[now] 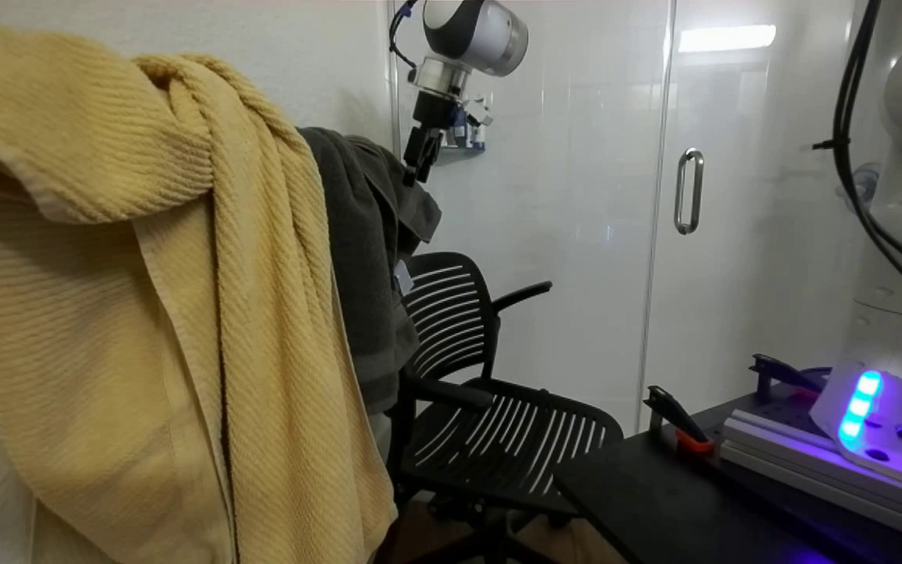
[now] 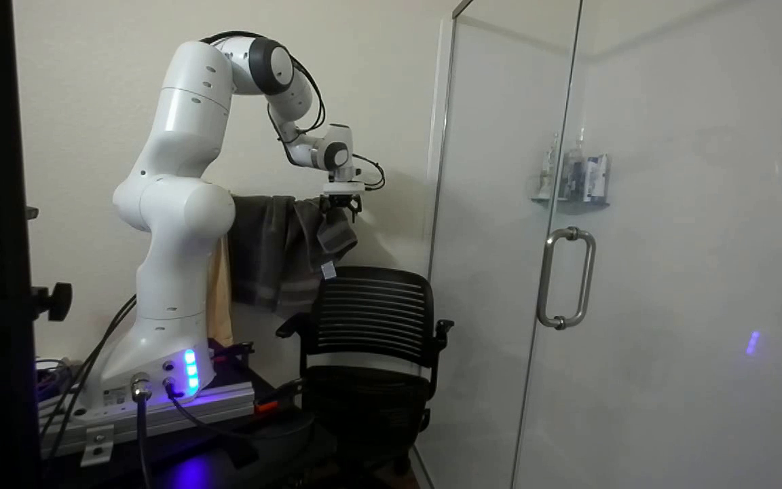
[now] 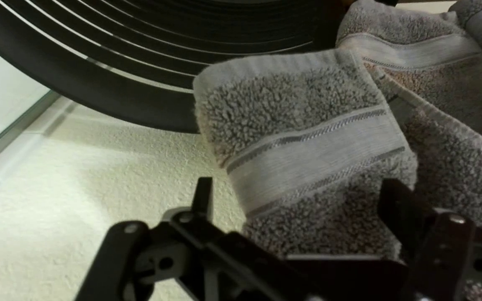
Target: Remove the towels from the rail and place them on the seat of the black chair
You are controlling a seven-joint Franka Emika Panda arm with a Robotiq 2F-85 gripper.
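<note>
Nearest hangs the yellow ribbed towel (image 1: 279, 329), its long axis vertical, beyond the facing edge of the table (image 1: 654, 501). Past the table's corner beside the black chair (image 2: 367, 380) hangs the gray terry towel (image 1: 361, 266), also lengthwise downward, its banded corner turned toward the slatted backrest. Just above that corner, the end effector (image 3: 298, 182) points down, jaws spread; whether touching, I cannot tell.

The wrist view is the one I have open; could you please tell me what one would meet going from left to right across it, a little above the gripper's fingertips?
Glass panel, pale trim strip, cream wall, grey towel. Left out: the chair back and the gripper, whose spans overlap these.
</note>
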